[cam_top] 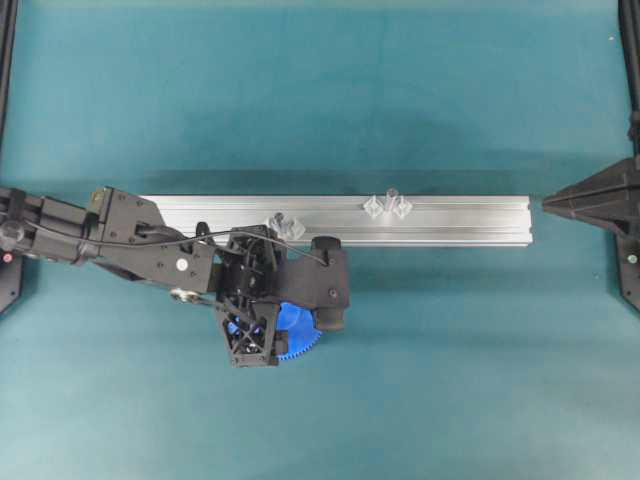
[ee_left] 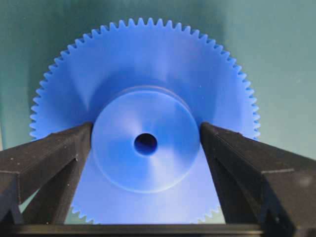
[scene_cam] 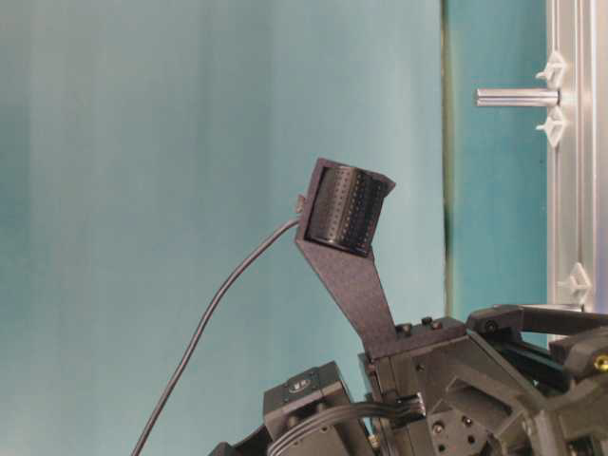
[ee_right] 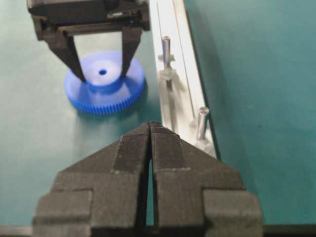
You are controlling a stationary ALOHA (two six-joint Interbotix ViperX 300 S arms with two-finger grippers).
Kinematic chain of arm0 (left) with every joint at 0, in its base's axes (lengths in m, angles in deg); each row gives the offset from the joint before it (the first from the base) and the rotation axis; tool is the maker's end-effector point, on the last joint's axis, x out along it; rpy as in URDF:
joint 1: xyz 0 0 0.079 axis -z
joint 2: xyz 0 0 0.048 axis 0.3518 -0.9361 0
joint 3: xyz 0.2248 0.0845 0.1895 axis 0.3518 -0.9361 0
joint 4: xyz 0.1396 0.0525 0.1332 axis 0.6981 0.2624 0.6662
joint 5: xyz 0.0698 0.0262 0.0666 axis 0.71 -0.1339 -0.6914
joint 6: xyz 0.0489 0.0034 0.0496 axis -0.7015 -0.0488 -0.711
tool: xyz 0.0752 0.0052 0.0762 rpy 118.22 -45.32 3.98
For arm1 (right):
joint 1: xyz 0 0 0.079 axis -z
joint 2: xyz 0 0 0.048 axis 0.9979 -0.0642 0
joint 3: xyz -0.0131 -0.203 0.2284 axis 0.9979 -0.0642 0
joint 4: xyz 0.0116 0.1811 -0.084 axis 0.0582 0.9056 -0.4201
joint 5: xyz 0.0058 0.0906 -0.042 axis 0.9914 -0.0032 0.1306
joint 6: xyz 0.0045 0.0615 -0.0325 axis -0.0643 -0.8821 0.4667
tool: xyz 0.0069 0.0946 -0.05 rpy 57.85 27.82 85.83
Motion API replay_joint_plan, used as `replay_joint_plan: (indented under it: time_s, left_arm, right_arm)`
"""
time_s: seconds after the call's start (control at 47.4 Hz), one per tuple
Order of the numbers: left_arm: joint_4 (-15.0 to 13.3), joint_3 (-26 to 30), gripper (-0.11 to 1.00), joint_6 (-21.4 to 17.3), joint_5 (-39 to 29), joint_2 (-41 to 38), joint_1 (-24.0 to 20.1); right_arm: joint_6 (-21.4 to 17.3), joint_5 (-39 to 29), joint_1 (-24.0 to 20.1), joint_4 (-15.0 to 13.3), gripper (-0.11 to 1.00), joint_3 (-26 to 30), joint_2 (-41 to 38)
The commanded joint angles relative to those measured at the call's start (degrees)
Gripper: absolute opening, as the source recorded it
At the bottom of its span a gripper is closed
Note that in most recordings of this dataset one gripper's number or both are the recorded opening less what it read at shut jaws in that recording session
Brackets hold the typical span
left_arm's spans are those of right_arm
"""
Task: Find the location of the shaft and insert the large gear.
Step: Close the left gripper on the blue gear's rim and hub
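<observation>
We are holding our left hand (ee_right: 102, 74) spread wide over the large gear (ee_right: 105, 91), one finger on each side of its round middle bump, so we can squeeze that bump and lift; the gear is lying flat on the green bench (cam_top: 450, 350), just beside the silver rail (cam_top: 450, 225). Our right hand (ee_right: 150, 129) is waiting well apart, pressed together and pinching nothing. The shaft (ee_right: 166, 49) is standing up on the rail near the gear, with a second pin (ee_right: 201, 123) farther along, so we are needing to pick one and lift the gear over the rail's edge.
</observation>
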State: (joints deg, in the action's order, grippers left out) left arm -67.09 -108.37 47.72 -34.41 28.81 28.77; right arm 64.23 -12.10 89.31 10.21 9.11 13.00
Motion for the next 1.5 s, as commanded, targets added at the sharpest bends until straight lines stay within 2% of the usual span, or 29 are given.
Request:
replay_joint_plan:
  time_s: [0.0,0.949,1.054,1.16,1.476]
  left_arm:
    - [0.09,-0.35,0.94,0.0,0.18,-0.09,0.26]
    - [0.09,-1.93,0.93,0.09,0.18,0.0,0.35]
    - [0.09,-1.76,0.88,0.09,0.18,0.18,0.35]
    - [0.09,-1.49,0.7,0.09,0.18,0.53,0.26]
    - [0.09,-0.18,0.7,-1.23,0.18,1.85,0.26]
  right_arm:
    - [-0.53,0.26,0.09,0.18,0.02,0.62,-0.35]
    - [-0.62,0.35,-0.18,0.44,0.02,0.7,-0.35]
    - [-0.62,0.44,-0.18,0.44,0.02,0.7,-0.35]
    - [-0.62,0.44,-0.18,0.44,0.02,0.7,-0.35]
    - [-0.62,0.44,-0.18,0.35,0.02,0.62,-0.35]
